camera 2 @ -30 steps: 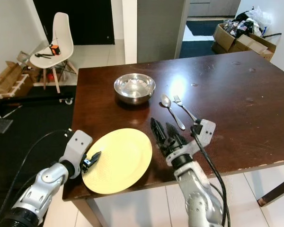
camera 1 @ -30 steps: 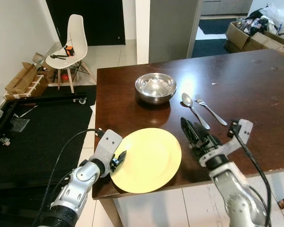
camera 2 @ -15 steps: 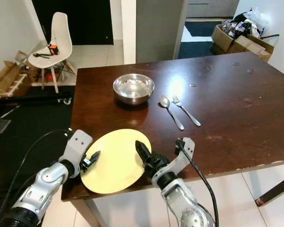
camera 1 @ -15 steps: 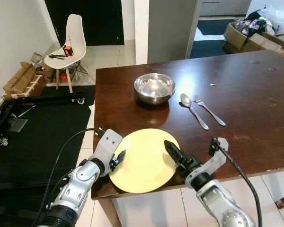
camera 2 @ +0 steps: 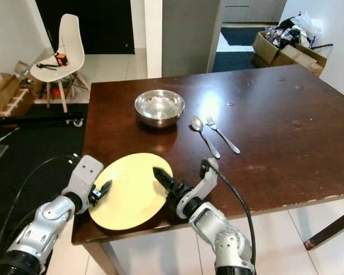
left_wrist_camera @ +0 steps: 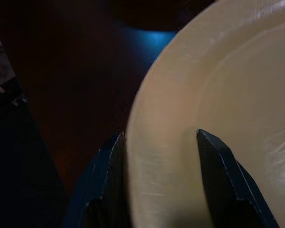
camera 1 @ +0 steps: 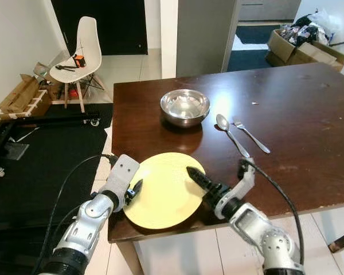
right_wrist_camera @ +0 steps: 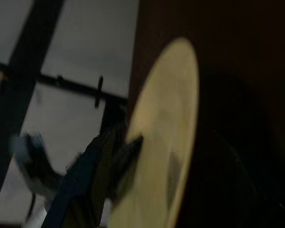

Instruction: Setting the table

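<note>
Yellow plate [camera 1: 160,189] lay near the table [camera 1: 309,114] edge, left gripper [camera 1: 132,189] clamped on its rim; right gripper [camera 1: 196,177] over it, grip unclear.

- The plate [camera 1: 163,189] lies on the desk [camera 1: 309,109] at its near left corner, its near edge just inside the desk's front edge.
- The left claw [camera 1: 132,189] sits at the plate's left rim; the right claw [camera 1: 197,177] lies over its right part.
- The bowl [camera 1: 185,106] stands behind the plate.
- The spoon [camera 1: 231,134] lies right of the bowl, with the fork [camera 1: 251,136] just beside it on its right.
- A chair [camera 1: 79,55] stands on the floor beyond the desk's far left corner.
</note>
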Tool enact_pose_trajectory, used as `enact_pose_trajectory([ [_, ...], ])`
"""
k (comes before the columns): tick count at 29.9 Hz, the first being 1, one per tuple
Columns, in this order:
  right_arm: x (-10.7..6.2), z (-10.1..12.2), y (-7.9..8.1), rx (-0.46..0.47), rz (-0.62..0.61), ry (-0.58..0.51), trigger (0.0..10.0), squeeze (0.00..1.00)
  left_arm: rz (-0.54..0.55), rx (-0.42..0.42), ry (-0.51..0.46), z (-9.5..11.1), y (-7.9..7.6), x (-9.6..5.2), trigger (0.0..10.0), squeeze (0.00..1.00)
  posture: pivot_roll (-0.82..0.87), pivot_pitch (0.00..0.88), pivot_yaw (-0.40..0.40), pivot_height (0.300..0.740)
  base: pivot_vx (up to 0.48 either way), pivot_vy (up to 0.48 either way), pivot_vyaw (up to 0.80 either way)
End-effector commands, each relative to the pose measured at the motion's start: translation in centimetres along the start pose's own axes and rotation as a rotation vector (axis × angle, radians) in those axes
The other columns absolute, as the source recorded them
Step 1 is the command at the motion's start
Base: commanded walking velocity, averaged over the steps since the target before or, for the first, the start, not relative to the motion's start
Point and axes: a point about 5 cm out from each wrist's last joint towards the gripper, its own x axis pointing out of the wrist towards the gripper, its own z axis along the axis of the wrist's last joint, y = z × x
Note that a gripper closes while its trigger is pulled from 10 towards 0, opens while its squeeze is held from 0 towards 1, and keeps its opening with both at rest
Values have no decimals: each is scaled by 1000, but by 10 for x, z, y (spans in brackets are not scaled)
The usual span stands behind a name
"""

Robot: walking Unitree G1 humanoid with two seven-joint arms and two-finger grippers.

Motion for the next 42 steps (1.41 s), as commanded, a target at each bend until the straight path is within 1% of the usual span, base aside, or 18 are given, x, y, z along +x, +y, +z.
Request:
enact_pose_trajectory([
  [1,10,-15,3,0,9,91,10000,0,-81,-21,164,-37,-22,-6,10000,0,-56,48,71,740,0,0,0],
  [6,15,-16,0,-3,23,142,9020,0,-77,-27,150,-34,-23,-7,10000,0,-48,48,62,740,0,0,0],
  [7,17,-16,-1,-11,32,154,6392,0,-79,-28,148,-34,-24,-7,10000,0,-45,47,61,740,0,0,0],
  [8,17,-16,-1,-11,32,154,6392,0,-79,-28,148,-34,-24,-7,10000,0,-45,47,61,740,0,0,0],
  [9,19,-15,-1,-24,41,160,4196,0,-82,-29,146,-34,-25,-7,10000,0,-45,47,61,740,0,0,0],
  [10,21,-13,0,-43,60,156,1020,0,-86,-28,145,-34,-27,-8,10000,0,-43,46,62,740,0,0,0],
  [13,22,-12,0,-48,67,153,1020,0,-86,-28,145,-34,-27,-9,10000,0,-42,45,62,740,0,0,0],
  [14,24,-9,1,-53,83,142,0,0,-88,-27,145,-34,-27,-9,10000,0,-41,45,63,740,0,0,0],
  [19,27,1,10,-79,158,86,0,0,-92,-26,147,-34,-27,-10,10000,0,-41,40,66,740,0,0,0],
  [27,26,1,11,-87,178,65,0,0,-93,-25,144,-33,-27,-10,10000,0,-45,39,66,740,0,0,0],
  [30,24,5,15,-107,206,38,0,0,-95,-52,100,-26,-26,-9,10000,0,-47,37,66,740,0,0,0],
  [32,23,6,16,-112,210,27,0,0,-95,-78,57,-19,-24,-8,10000,0,-47,34,65,740,0,0,0],
  [34,22,8,17,-123,217,9,0,0,-102,-127,-33,-2,-19,-9,10000,0,-47,34,65,740,0,0,0],
  [35,22,8,17,-123,217,9,0,0,-102,-127,-33,-2,-19,-9,10000,0,-47,34,65,740,0,0,0],
  [37,19,10,18,-149,223,-13,0,0,-115,-187,-147,24,-9,-13,10000,0,-48,35,67,740,0,0,0],
  [38,19,10,18,-149,223,-13,0,0,-115,-187,-147,24,-9,-13,10000,0,-48,35,67,740,0,0,0],
  [41,12,14,20,-244,204,-61,0,0,-122,-291,-336,71,13,-27,10000,0,-48,22,69,740,0,0,0],
  [42,12,14,20,-244,204,-61,0,0,-122,-291,-336,71,13,-27,10000,0,-48,22,69,740,0,0,0],
])
